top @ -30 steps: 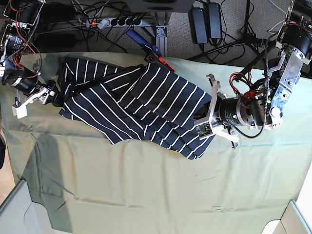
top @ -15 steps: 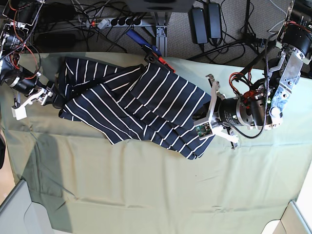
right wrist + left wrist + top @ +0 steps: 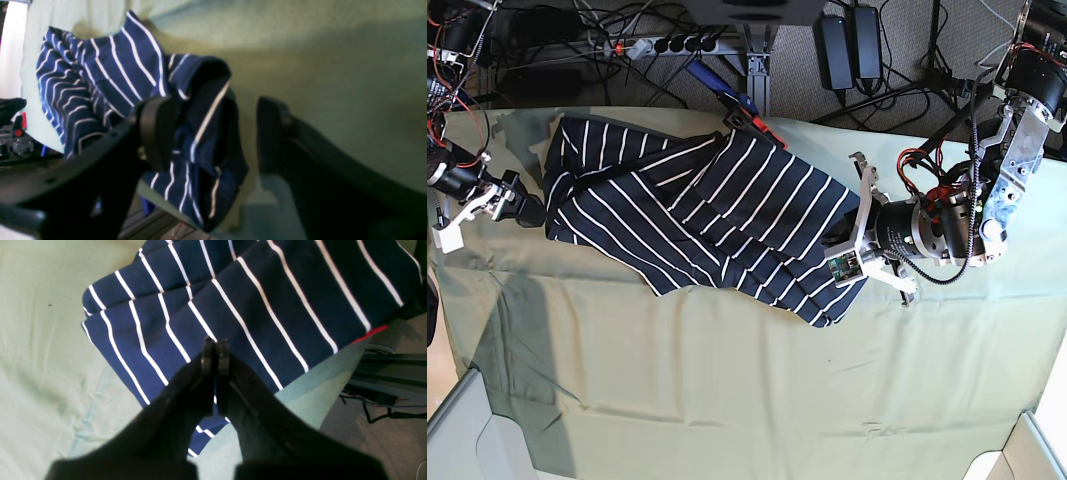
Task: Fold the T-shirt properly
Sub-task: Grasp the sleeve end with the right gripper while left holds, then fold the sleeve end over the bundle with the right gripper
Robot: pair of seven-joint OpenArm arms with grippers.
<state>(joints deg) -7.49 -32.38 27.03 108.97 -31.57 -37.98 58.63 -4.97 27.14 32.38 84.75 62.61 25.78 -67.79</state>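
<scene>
The T-shirt (image 3: 697,210) is navy with thin white stripes and lies loosely folded and slanted across the back half of the pale green cloth (image 3: 727,400). My left gripper (image 3: 835,262) is at its right end. In the left wrist view this gripper (image 3: 215,350) is shut, tips pressed together against the striped T-shirt (image 3: 267,300); whether fabric is nipped between them does not show. My right gripper (image 3: 520,208) is at the shirt's left edge. In the right wrist view it (image 3: 213,133) stands open and empty above the T-shirt (image 3: 110,73), which lies on the cloth.
A power strip (image 3: 657,45), adapters and cables lie behind the table. A red and blue clamp (image 3: 739,108) sits at the back edge by the shirt. Pale bin corners show at lower left (image 3: 457,430) and lower right (image 3: 1039,450).
My right gripper has drawn away to the left and slightly down, and the shirt's left edge has spread a little toward it. The left arm has not moved.
</scene>
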